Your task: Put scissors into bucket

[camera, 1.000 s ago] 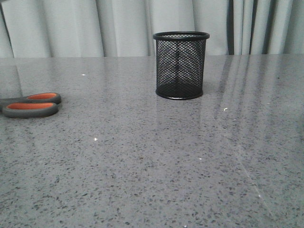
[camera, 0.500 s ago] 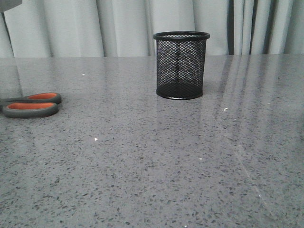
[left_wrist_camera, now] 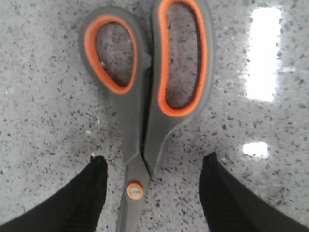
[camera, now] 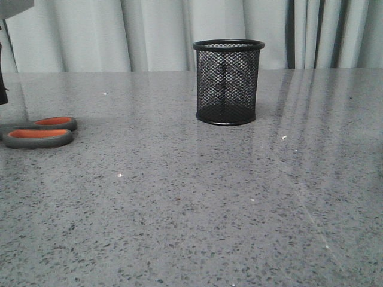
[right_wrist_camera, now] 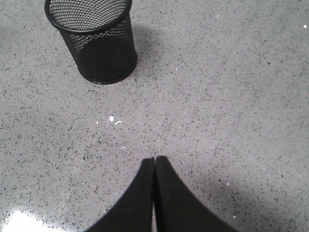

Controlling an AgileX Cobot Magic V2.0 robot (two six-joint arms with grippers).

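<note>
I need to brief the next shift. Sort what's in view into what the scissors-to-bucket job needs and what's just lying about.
Needed for the job:
- scissors, flat on the table, blades closed
- bucket, upright and apart from them
- left gripper, open astride the scissors near the pivot

Just there:
- right gripper, shut over bare table
- grey speckled table
- curtain behind

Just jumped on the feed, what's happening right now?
The left gripper is open, its fingers either side of the scissors near the pivot; nothing is gripped yet. The scissors lie flat and closed on the table at the far left. The bucket stands upright and empty mid-table. The right gripper is shut on nothing, above bare table short of the bucket.
</note>
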